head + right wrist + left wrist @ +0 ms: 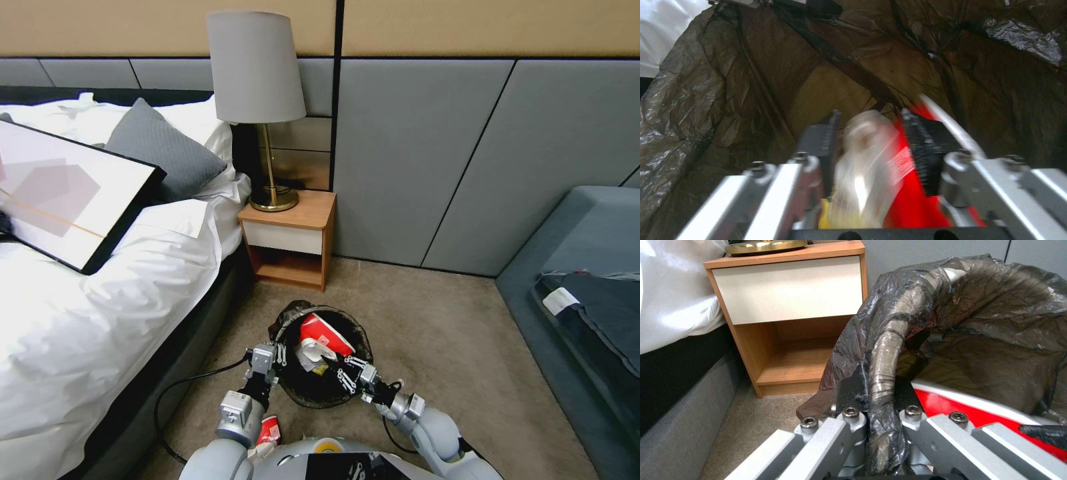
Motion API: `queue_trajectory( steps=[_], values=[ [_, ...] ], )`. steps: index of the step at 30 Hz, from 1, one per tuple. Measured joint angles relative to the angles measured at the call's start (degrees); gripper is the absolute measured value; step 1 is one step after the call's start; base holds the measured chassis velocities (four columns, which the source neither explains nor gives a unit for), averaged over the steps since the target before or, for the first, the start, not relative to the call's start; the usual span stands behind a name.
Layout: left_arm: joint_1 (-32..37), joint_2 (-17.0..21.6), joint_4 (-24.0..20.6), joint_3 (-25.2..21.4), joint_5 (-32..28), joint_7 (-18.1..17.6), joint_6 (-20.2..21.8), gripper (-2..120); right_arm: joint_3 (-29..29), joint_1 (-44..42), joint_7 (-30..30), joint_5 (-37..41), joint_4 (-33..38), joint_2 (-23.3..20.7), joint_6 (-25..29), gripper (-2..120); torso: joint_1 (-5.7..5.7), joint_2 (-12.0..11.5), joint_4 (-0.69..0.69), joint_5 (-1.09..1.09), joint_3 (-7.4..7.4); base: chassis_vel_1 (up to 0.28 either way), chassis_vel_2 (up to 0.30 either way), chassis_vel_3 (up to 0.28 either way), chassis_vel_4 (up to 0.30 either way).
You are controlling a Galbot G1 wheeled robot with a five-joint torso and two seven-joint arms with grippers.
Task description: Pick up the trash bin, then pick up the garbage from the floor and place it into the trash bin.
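Note:
The trash bin (291, 319), lined with a crinkled black bag, hangs just above the carpet in front of me. My left gripper (272, 354) is shut on its rim (884, 350), with the bag-covered edge pinched between the fingers (849, 391). My right gripper (337, 371) reaches inside the bin, open, and a blurred white-and-red wrapper (871, 156) sits loose between its fingers (918, 140). More garbage lies in the bin: a red-and-white wrapper (325, 332) (947, 406). Another red piece (269, 430) shows on the floor beside my left arm.
A wooden nightstand (290, 237) with a brass lamp (257, 100) stands just behind the bin. The bed (100, 313) runs along the left and a grey bench (587, 260) sits on the right. A black cable (190, 381) trails over the carpet (453, 347).

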Motion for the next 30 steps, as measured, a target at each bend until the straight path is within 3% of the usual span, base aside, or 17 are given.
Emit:
queue_trajectory(
  steps=[14, 21, 24, 30],
  values=[
    [0.07, 0.28, 0.07, 0.18, -0.14, -0.02, 0.00, 1, 0.07, -0.67, 0.09, -0.15, 0.76, -1.16, 0.02, 97, 0.00, 0.00, 0.00, 0.00, 0.00, 0.000, 0.000, 0.000, 0.000],
    [0.07, 0.31, 0.06, 0.27, -0.44, -0.16, 0.07, 1, 0.19, -1.70, 0.41, -0.27, 2.62, -1.41, 0.19, 100, 0.00, 0.00, 0.00, 0.00, 0.00, 0.000, 0.000, 0.000, 0.000],
    [0.03, 0.37, 0.05, 0.16, -1.17, -0.63, 0.29, 1, 0.61, -2.82, 2.16, -0.89, 6.48, -1.04, 0.98, 100, 0.00, 0.00, 0.00, 0.00, 0.00, 0.000, 0.000, 0.000, 0.000],
    [-0.05, 0.34, 0.07, -0.05, -1.77, -0.78, 0.40, 1, 2.81, -5.01, 11.36, -3.29, 17.50, 2.64, 1.49, 100, 0.00, 0.00, 0.01, -0.01, 0.00, 0.000, 0.000, 0.000, 0.000]
  ],
)
